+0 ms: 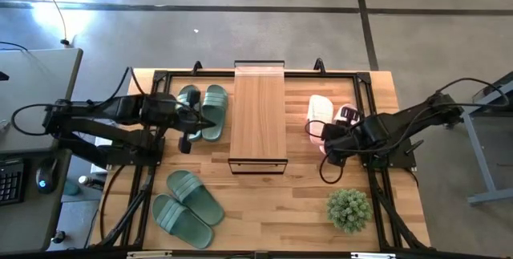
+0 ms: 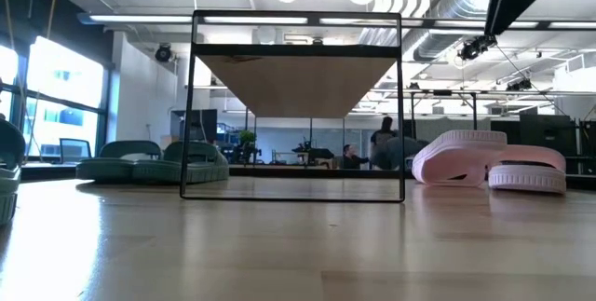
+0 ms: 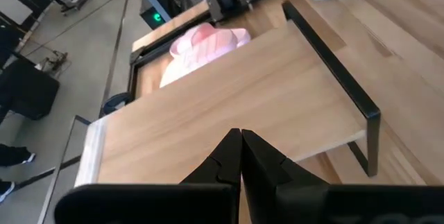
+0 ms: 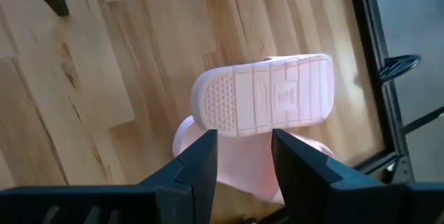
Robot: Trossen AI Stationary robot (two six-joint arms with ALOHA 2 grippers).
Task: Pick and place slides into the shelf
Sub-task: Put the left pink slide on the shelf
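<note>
The shelf (image 1: 258, 107), a light wood plank on a thin black frame, stands mid-table, also seen in the low view (image 2: 298, 77). Two pink slides (image 1: 322, 113) lie to its right. One is sole up (image 4: 267, 102) and rests on the other (image 4: 236, 175). My right gripper (image 4: 243, 151) hangs open above them and touches neither. Two green slides (image 1: 204, 108) lie left of the shelf, two more (image 1: 186, 207) near the front left. My left gripper (image 3: 241, 137) is shut and empty above the far green pair, pointing at the shelf top (image 3: 229, 99).
A small green potted plant (image 1: 349, 208) stands at the front right, near my right arm. A black frame (image 1: 365, 91) runs along the table's far and side edges. Bare wood lies in front of the shelf (image 1: 264, 203).
</note>
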